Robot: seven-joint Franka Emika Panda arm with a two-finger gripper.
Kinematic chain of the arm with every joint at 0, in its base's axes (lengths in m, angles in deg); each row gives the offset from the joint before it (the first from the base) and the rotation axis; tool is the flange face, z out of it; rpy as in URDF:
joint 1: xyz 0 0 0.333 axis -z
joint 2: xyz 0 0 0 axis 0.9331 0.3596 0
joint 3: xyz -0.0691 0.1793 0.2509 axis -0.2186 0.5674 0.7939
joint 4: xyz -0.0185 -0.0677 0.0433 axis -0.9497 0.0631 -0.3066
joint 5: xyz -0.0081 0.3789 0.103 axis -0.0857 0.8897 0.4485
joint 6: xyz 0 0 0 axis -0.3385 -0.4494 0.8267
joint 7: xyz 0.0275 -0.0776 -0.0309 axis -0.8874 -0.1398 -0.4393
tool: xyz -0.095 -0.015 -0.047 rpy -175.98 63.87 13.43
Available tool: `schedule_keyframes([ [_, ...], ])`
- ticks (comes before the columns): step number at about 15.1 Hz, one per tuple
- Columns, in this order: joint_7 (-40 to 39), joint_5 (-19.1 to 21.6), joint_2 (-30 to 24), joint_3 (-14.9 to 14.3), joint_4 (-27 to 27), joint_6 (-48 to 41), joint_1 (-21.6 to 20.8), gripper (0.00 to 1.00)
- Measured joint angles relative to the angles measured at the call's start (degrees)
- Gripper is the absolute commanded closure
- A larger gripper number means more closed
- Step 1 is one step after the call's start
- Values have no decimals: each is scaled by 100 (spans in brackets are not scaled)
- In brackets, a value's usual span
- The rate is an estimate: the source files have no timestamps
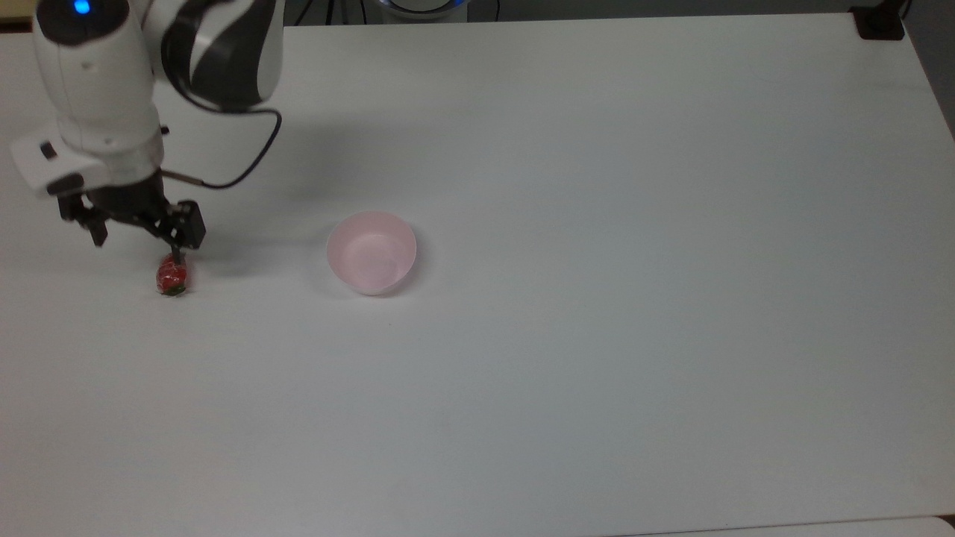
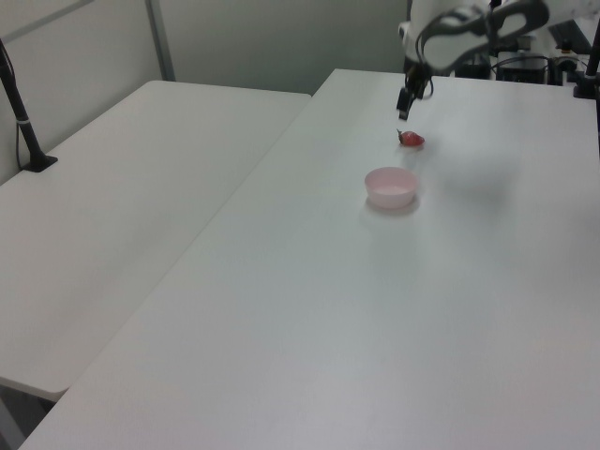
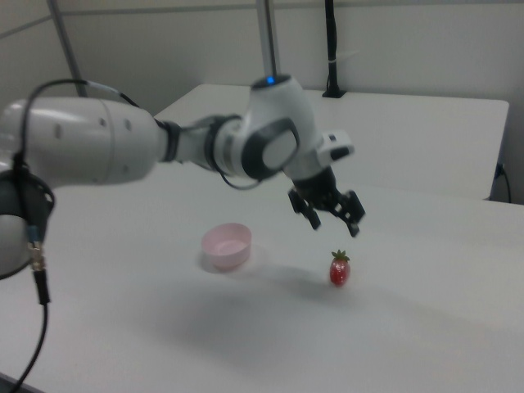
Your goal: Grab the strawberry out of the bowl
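Note:
The strawberry (image 1: 172,277) lies on the white table at the top view's left, red with its green end toward the table's near side. It also sits on the table as the strawberry (image 3: 339,268) and the strawberry (image 2: 411,139). My gripper (image 1: 138,242) hangs open just above it, with nothing between the fingers; the same gripper (image 3: 336,227) and gripper (image 2: 403,108) stand clear above the fruit. The pale pink bowl (image 1: 371,253) stands empty, well apart on the top view's right of the strawberry, seen too as the bowl (image 3: 227,246) and the bowl (image 2: 391,186).
The white table (image 1: 597,224) stretches wide on the top view's right of the bowl. A black mount (image 1: 880,22) sits at its far right corner. A second table (image 2: 141,187) with a black post (image 2: 23,112) adjoins on the left view's left.

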Motion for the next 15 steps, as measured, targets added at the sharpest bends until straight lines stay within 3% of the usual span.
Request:
schedule_keyframes([
  [3,321,93,-855,30,40,-1351,-259,0],
  [8,822,715,-2244,43,20,-3460,-774,0],
  [11,1316,844,-2680,38,-54,-4020,-1111,0],
  [15,1441,911,-2865,-63,-397,-4018,-1657,0],
])
